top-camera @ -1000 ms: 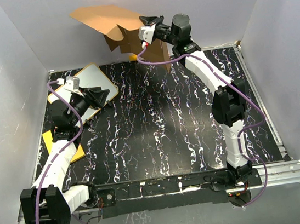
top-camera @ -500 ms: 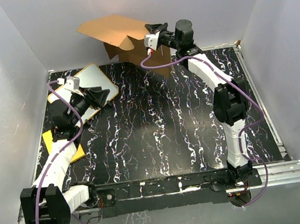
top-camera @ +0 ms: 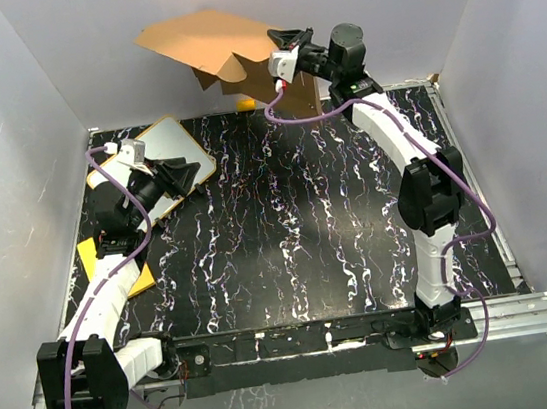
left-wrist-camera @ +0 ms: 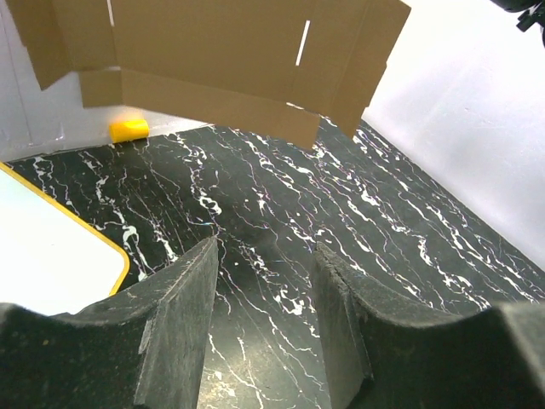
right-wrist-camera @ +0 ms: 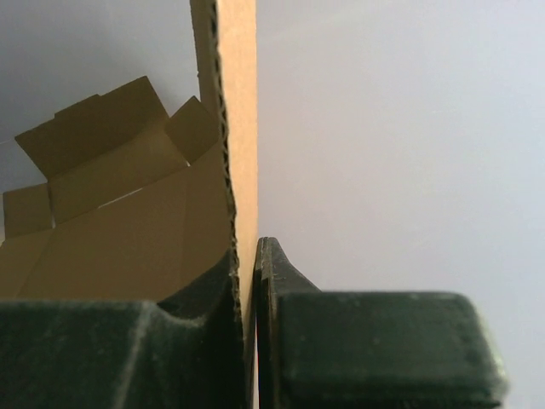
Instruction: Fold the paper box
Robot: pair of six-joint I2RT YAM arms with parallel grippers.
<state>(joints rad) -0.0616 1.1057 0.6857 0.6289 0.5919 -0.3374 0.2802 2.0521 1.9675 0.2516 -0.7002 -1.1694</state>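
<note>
Brown corrugated cardboard box (top-camera: 217,40) held aloft at 12 o'clock above black marbled counter (top-camera: 307,230), flaps hanging; right fingers (right-wrist-camera: 281,285) pinching its edge; left fingers (left-wrist-camera: 183,298) spread, empty, at 10 o'clock

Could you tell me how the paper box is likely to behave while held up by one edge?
The paper box is probably light: the right gripper holds it aloft by one pinched panel. It seems fairly stiff, since the corrugated sheet spreads out without drooping. Its panels sit at different angles, so pushing would likely hinge it at the creases.
</note>
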